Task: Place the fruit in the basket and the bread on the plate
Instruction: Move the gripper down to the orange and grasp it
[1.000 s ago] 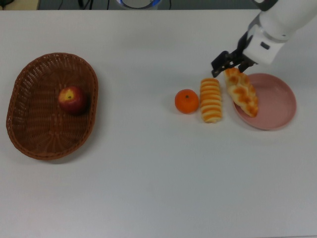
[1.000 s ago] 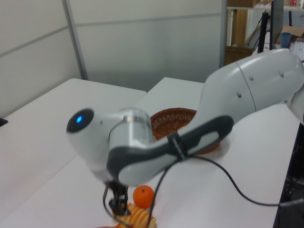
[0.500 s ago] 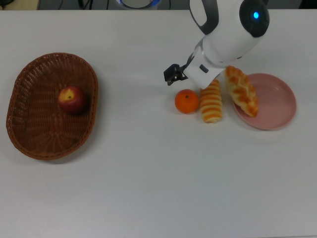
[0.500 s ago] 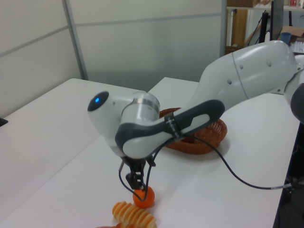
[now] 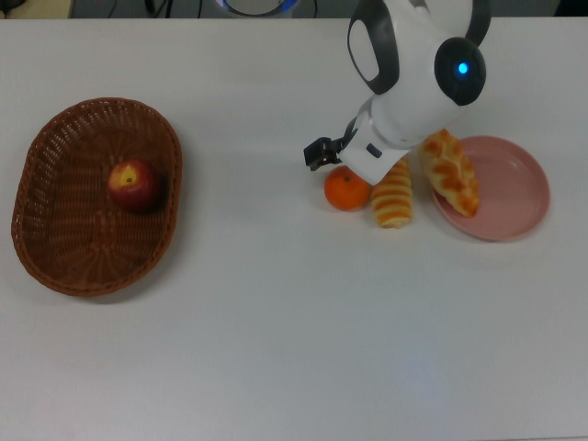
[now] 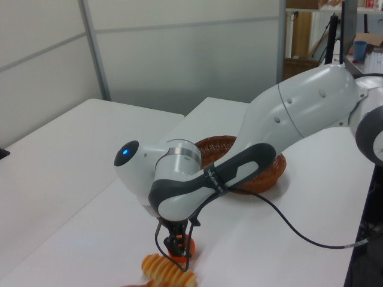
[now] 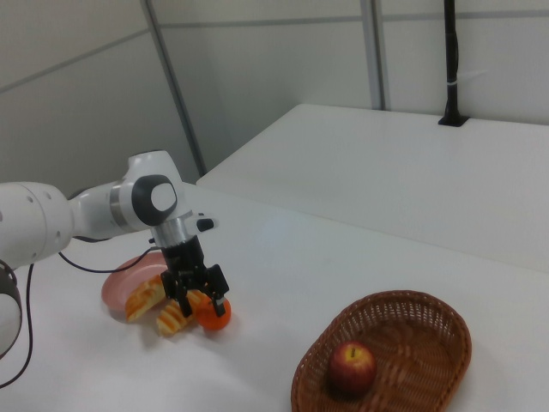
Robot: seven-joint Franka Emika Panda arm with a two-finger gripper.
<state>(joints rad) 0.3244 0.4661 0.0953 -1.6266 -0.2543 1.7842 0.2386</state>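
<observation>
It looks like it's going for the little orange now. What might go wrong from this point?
The mandarin is round and could roll away if the fingers close off-centre. The striped roll lies right beside it, so the gripper might nudge it. The braided loaf hangs over the plate rim and could slip off if bumped.

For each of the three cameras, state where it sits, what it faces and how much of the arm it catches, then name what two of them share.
Top view: overhead, looking straight down on the table; basket at the top view's left, plate at its right; wrist and end effector show.
Left view: low at the plate end, facing the basket; most of the arm shows.
Right view: raised at the basket end, facing the plate.
Shared: top and right views both show the apple in the basket.
</observation>
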